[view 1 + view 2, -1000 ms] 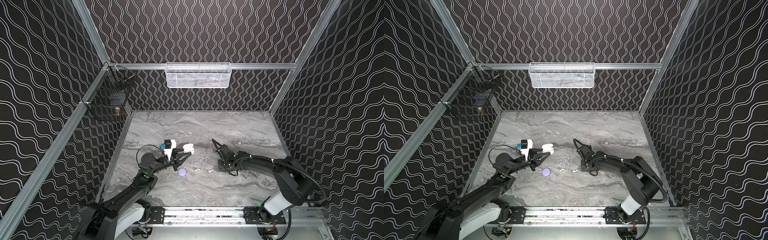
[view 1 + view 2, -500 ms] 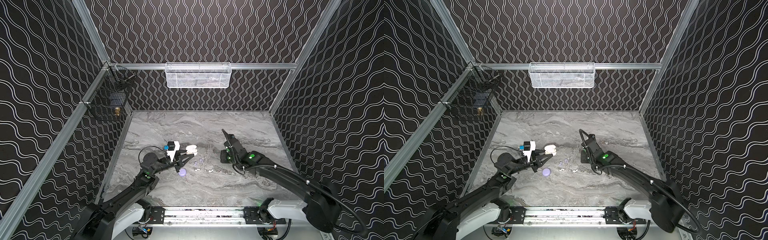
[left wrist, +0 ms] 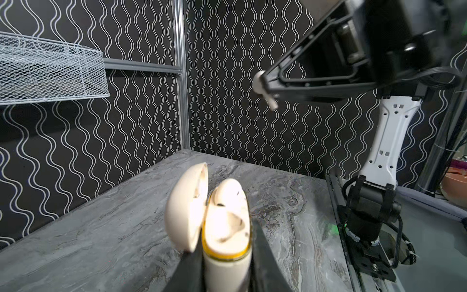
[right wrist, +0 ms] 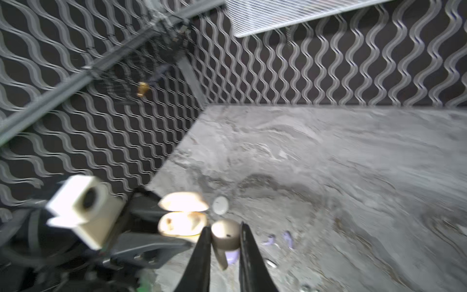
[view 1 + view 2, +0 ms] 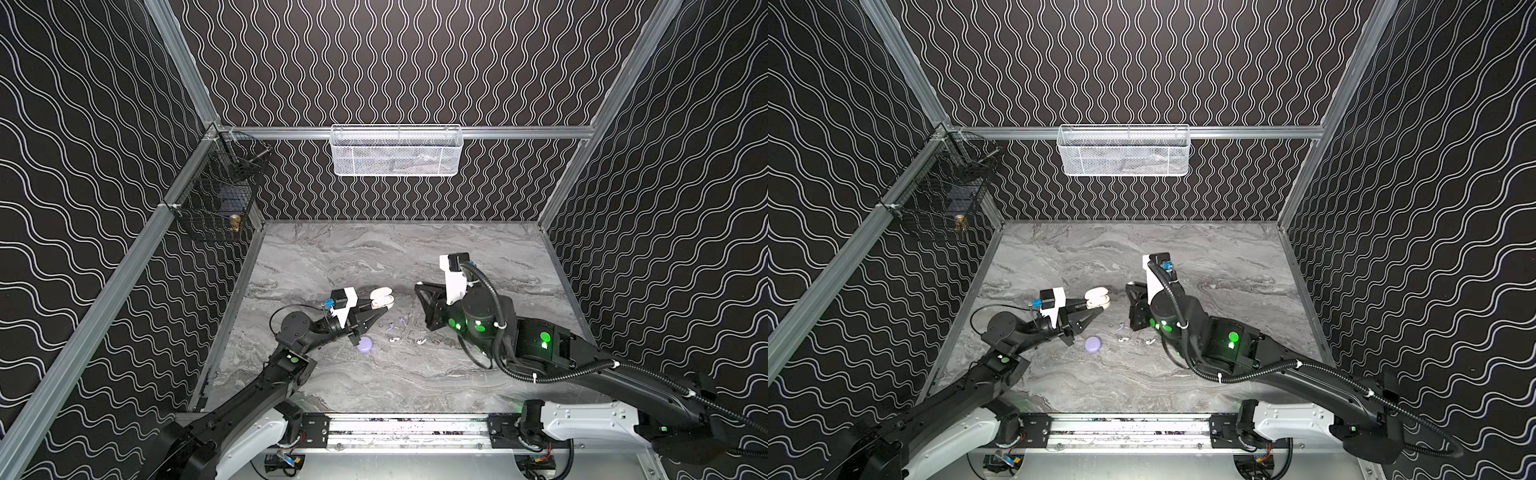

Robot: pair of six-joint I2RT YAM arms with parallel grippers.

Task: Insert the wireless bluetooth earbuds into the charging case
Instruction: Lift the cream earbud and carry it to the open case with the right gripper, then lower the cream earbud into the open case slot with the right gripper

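1 white stemmed plastic earbud [image 4: 225, 236], pinched in our right gripper [image 5: 419, 287] near the cream oval charging case [image 3: 227, 222] our left gripper [image 3: 227, 263] clamps with lid [image 3: 187, 209] flipped open: we would steady the case, align stem-down over it, lower slowly.

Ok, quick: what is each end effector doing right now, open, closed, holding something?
Left end effector: closed, holding the open charging case.
Right end effector: closed, holding a white earbud.
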